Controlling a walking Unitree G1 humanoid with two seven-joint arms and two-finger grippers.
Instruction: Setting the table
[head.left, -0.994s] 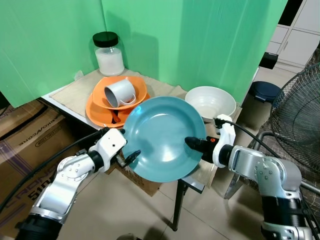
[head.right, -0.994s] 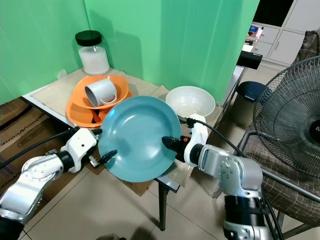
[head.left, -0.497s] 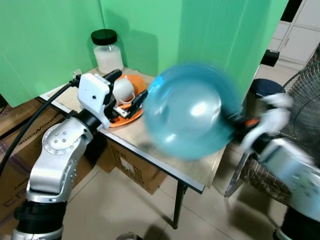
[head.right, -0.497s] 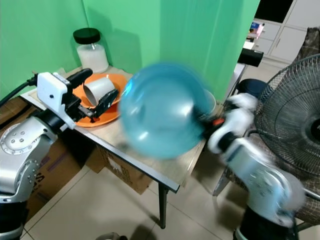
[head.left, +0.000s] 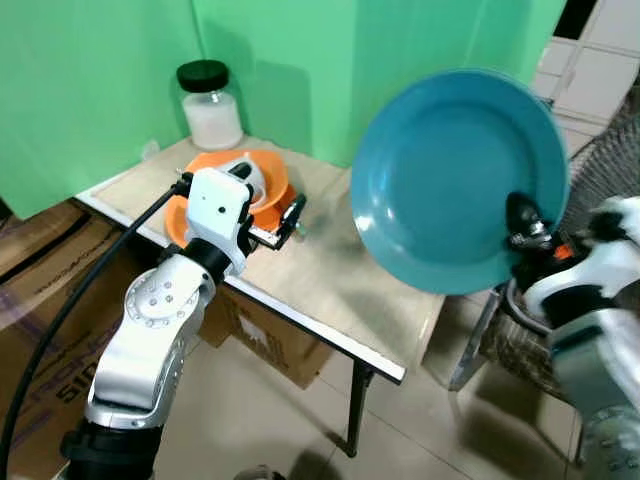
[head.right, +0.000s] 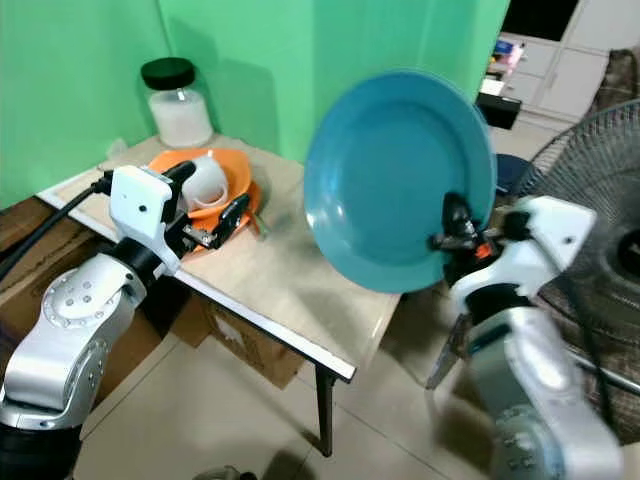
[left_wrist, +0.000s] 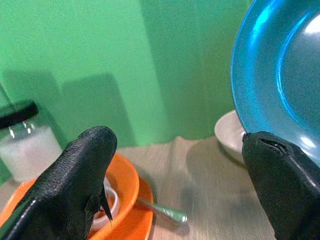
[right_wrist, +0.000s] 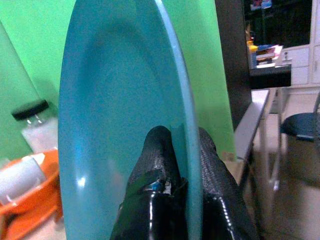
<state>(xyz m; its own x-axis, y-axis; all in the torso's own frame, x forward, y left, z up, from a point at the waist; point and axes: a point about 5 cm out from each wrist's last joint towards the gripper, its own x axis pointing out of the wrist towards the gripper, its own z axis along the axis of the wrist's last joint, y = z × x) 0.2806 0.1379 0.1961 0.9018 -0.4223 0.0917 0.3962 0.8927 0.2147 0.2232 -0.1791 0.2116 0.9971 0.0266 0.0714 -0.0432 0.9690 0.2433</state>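
Note:
A large teal plate (head.left: 460, 180) stands almost upright in the air over the table's right end, with my right gripper (head.left: 522, 222) shut on its lower rim; the right wrist view shows the plate (right_wrist: 120, 120) edge-on between the fingers (right_wrist: 157, 160). My left gripper (head.left: 290, 215) is open and holds nothing, above the table beside the stacked orange plates (head.left: 270, 175). A white mug (head.left: 245, 170) lies on those plates. The left wrist view shows a metal spoon (left_wrist: 162, 212) lying at the orange plates' edge and a white bowl (left_wrist: 227, 137) behind the teal plate.
A glass jar (head.left: 210, 100) with a black lid stands at the table's back left corner. The wooden table (head.left: 330, 290) has bare surface in its middle. Green screens rise behind it. Cardboard boxes (head.left: 40, 270) sit on the floor at left; a fan (head.right: 590, 200) stands at right.
My right gripper has swung the teal plate up and to the right, alone. My left gripper let go of the plate, rose and now hovers open by the orange plates.

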